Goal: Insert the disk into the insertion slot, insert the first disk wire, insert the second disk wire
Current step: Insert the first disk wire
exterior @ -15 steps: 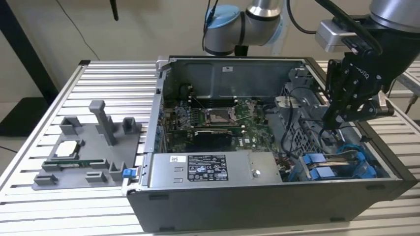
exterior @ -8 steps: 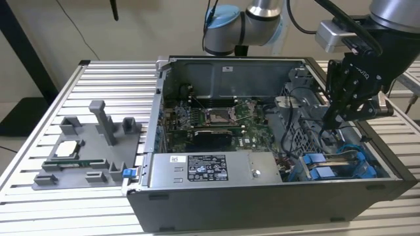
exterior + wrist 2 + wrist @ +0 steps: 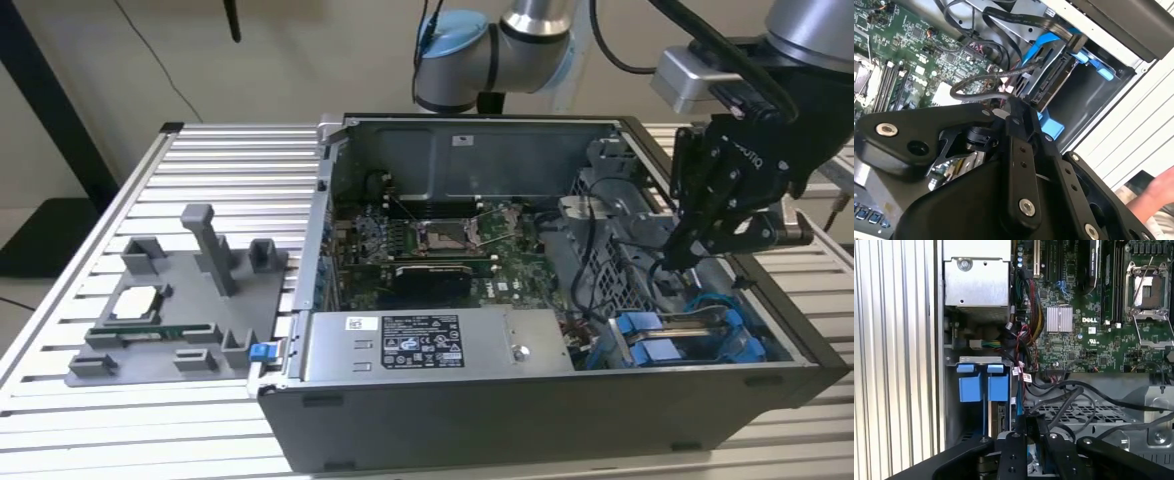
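A: Any luck locating the disk? Just seeing the gripper [image 3: 678,258] hanging inside the open case [image 3: 534,410] toward the exterior view's right, near the blue rails of the insertion slot [image 3: 694,340].

B: Yep, check the second wrist view. Spotting the disk [image 3: 1054,77] seated in the insertion slot [image 3: 1094,95], blue carrier around it. Only getting the connector edge though, rest buried in the bay.

A: And the gripper, released or clenched?

B: Clenched by the look of it. Gripper [image 3: 1010,106] tips pressed together, just beside that connector edge. No telling about anything thin pinched between them, too much black linkage in the way.

A: Wires?

B: Messy. Seeing a blue wire [image 3: 1036,50] and black cables [image 3: 979,85] looping past the disk, ends hidden, so no calling them plugged or loose. Also catching a blurry hand [image 3: 1159,192] outside the case, cut off at the frame edge.

A: Same clutter in the first wrist view. Gripper [image 3: 1031,422] mostly cropped, blue tabs of the slot [image 3: 976,387] just beside it, power-supply box [image 3: 976,282] farther along, motherboard [image 3: 1089,325] alongside.
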Controlling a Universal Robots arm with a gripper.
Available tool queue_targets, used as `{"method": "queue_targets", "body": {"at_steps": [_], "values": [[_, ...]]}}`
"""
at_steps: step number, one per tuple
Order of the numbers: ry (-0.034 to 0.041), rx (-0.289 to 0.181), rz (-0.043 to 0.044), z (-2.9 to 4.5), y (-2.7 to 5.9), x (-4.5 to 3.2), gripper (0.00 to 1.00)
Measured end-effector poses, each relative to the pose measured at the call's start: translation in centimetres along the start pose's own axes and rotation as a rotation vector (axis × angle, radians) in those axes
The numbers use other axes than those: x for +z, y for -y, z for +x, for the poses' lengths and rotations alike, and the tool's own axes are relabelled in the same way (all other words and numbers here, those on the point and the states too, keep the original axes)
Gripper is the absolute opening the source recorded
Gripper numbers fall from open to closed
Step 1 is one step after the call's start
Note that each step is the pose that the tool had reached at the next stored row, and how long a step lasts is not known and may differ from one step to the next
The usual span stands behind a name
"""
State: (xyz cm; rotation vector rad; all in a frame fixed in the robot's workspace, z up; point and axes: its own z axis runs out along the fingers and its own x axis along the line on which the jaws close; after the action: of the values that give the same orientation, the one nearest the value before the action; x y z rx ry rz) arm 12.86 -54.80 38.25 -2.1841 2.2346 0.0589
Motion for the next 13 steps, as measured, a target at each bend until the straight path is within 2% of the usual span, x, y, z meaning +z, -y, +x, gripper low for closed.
{"method": "queue_targets", "body": {"at_steps": [8,13], "values": [[-0.0002,0.000,-0.0117,0.78,0.98,0.10,0.00],[-0.0006,0.001,-0.0249,1.14,1.80,0.20,0.00]]}}
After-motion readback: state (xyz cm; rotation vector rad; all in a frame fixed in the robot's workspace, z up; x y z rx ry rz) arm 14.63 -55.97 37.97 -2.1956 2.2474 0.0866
